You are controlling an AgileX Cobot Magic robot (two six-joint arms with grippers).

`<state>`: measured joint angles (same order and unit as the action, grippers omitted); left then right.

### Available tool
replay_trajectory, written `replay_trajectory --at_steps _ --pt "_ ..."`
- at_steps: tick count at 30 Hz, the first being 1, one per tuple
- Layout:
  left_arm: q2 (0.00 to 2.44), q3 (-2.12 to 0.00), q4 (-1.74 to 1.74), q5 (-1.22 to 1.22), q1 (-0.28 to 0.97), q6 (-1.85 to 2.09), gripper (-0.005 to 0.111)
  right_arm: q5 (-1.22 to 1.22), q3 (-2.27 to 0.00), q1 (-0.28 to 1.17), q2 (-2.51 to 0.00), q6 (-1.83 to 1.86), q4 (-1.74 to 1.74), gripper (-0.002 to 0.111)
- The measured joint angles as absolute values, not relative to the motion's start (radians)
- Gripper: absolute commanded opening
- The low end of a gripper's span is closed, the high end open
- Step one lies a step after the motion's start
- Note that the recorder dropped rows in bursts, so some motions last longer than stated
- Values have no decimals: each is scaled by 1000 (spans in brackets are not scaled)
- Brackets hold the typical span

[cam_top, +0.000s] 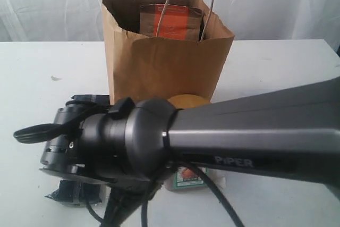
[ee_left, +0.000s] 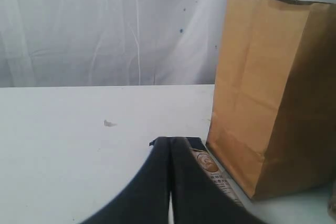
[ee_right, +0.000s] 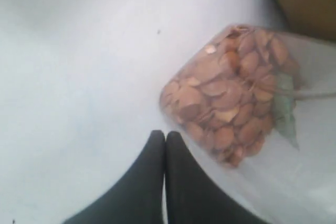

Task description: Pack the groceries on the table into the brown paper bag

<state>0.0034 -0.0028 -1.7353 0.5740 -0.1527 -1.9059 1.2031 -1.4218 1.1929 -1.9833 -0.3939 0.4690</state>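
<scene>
One orange-labelled brown pouch [cam_top: 172,22] is standing inside the brown paper bag [cam_top: 159,67] toward the far edge of the surface [cam_top: 276,67]. The tan-lidded nut jar [ee_right: 226,108] is sitting just beside the bag, near the right jaws, which are pressing together; the left jaws are too.

Lab-style test rig: white curtain backdrop [cam_top: 53,3], white tabletop [cam_top: 32,67], robot arm [cam_top: 255,131].
</scene>
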Motion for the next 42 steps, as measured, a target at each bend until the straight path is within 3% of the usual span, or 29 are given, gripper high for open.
replay_trajectory --at_steps 8,15,22,25,29,33,36,42 --pt "3 -3 -1735 574 -153 -1906 0 1211 -1321 1206 -1824 -513 524 0" --pt "3 -3 -1735 572 -153 -1906 0 917 -1317 1206 -1780 -577 522 0" --pt "3 -3 -1735 572 -153 -1906 0 877 -1316 1202 -1686 -632 459 0" --pt "3 -3 -1735 572 -153 -1906 0 897 -1318 1131 -1597 -551 339 0" --pt "3 -3 -1735 572 -153 -1906 0 1116 -1359 917 -1536 -227 -35 0" --pt "3 -3 -1735 572 -153 -1906 0 1200 -1387 784 -1529 -71 -146 2" --pt "3 -3 -1735 572 -153 -1906 0 1209 -1392 760 -1529 -42 -78 17" --pt "3 -3 -1735 572 -153 -1906 0 1151 -1392 756 -1529 0 27 82"
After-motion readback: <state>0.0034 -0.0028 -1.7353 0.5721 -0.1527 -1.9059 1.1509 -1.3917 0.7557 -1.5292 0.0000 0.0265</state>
